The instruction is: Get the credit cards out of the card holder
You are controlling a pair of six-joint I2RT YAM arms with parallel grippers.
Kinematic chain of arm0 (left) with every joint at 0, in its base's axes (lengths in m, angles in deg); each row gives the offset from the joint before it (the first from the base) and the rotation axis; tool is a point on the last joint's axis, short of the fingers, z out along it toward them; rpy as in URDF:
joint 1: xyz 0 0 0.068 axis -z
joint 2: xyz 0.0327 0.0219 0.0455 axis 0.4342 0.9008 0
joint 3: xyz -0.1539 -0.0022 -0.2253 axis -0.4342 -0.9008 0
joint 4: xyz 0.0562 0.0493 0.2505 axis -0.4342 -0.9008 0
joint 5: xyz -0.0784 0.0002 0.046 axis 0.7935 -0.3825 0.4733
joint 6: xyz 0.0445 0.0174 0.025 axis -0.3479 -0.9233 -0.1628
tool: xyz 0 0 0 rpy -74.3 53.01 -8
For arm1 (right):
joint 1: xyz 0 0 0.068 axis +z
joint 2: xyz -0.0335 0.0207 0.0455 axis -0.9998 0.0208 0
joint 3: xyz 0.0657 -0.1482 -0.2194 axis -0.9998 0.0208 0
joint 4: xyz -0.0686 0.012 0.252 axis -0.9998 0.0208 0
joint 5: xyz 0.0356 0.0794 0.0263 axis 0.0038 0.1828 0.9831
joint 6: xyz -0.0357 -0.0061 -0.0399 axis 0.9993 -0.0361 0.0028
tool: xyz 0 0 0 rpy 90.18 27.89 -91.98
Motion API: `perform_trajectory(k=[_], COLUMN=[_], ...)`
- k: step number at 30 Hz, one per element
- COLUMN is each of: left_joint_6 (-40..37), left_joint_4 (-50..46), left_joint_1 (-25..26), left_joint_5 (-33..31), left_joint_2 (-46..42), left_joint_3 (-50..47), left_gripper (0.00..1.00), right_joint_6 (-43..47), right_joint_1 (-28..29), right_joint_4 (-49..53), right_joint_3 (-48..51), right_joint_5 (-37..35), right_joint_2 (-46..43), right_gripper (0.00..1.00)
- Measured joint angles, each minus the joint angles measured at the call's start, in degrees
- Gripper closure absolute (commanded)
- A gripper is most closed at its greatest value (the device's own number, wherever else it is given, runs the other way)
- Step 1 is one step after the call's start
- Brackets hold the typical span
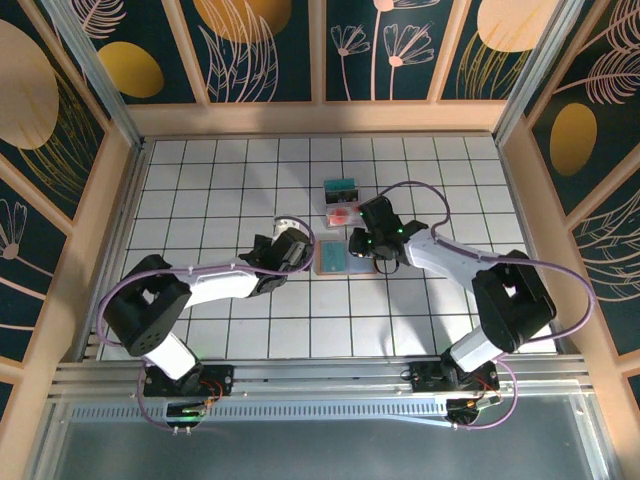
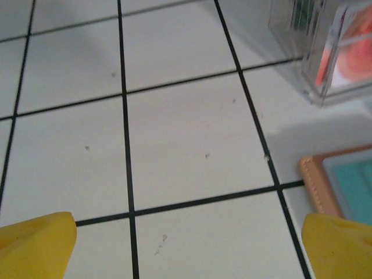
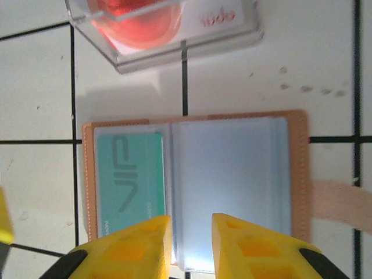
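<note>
The card holder lies open on the tiles, tan rim around blue-grey sleeves, its tab sticking out to the right. A teal credit card sits in its left pocket; the right sleeve looks bare. My right gripper hovers over the holder's near edge at the centre fold, jaws a narrow gap apart with nothing clamped. From above, the holder lies partly under the right gripper. My left gripper is wide open over bare tile, left of the holder's corner; from above it sits left of the holder.
Two clear cases stand just beyond the holder: one with a red-spotted card, one farther back with a teal card. Wooden walls ring the tiled floor.
</note>
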Motion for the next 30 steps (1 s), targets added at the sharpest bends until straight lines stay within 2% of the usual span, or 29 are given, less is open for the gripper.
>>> perform_trajectory(k=[12,20,30], left_joint_6=[0.2,0.2,0.2], left_joint_4=[1.3,1.7,1.7], left_joint_1=[0.0,0.0,0.0], left_joint_5=[6.9,8.4,8.6], left_joint_2=[4.5,8.1,8.7], left_joint_3=[0.7,1.6,2.3], left_gripper=[0.01,0.01,0.01], right_joint_6=[-2.8,-2.8,-2.8], right_joint_1=[0.0,0.0,0.0], right_joint_4=[-3.8,-4.4,-4.5], right_joint_3=[-0.7,-1.4,-2.4], right_joint_5=[7.6,9.5,10.4], right_joint_2=[5.0,8.1,10.1], right_gripper=[0.77,0.77,0.76])
